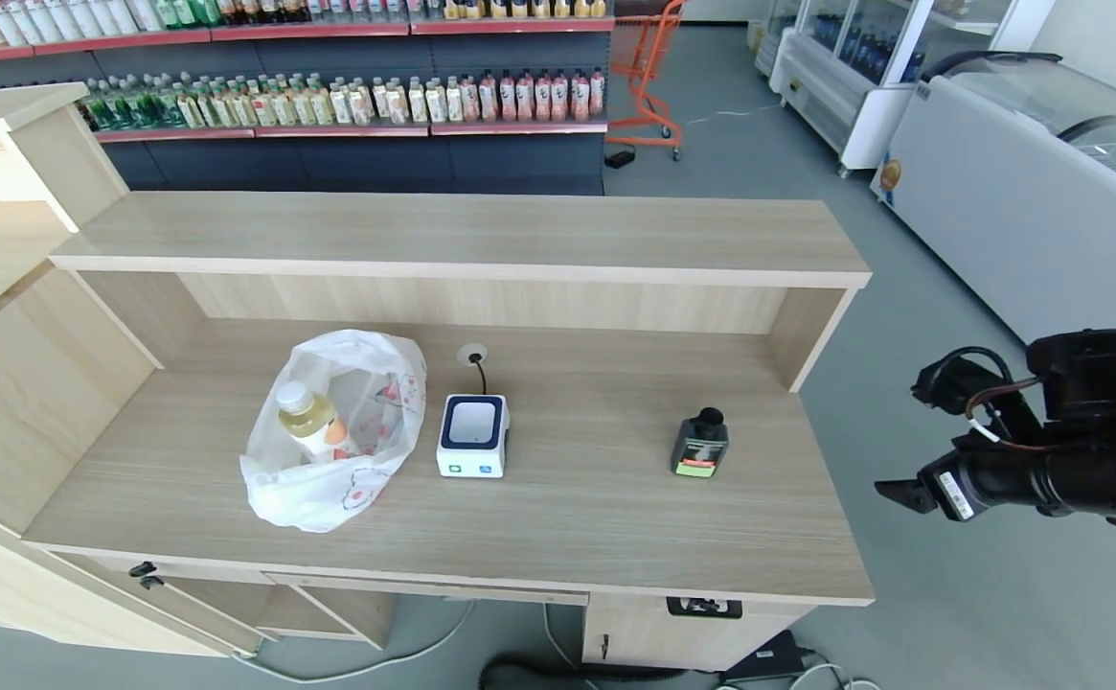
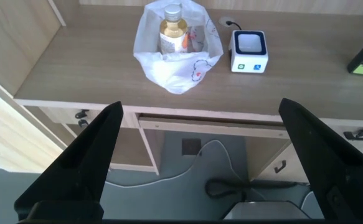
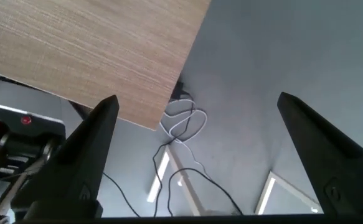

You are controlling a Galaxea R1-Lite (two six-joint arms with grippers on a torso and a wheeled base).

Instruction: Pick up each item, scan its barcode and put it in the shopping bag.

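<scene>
We see a long, pale wood-grain counter (image 1: 567, 517) with a raised back shelf. The right gripper (image 3: 198, 98) hangs off the counter's right end above the grey floor, its dark fingers spread wide and holding nothing. The left gripper (image 2: 200, 104) sits before the near edge, equally spread and empty. On the left stands a crinkled white plastic shopping bag (image 1: 313, 498), mouth open, holding a clear bottle of yellow drink (image 1: 308, 417) with a white cap, tilted up-left. Just right of it sits a boxy white scanner (image 1: 472, 435) with a dark-framed window. Well right is a squat dark bottle (image 1: 699, 443). Its black cap is toward the back and its green-orange label toward us. We cannot tell whether it stands or lies.
</scene>
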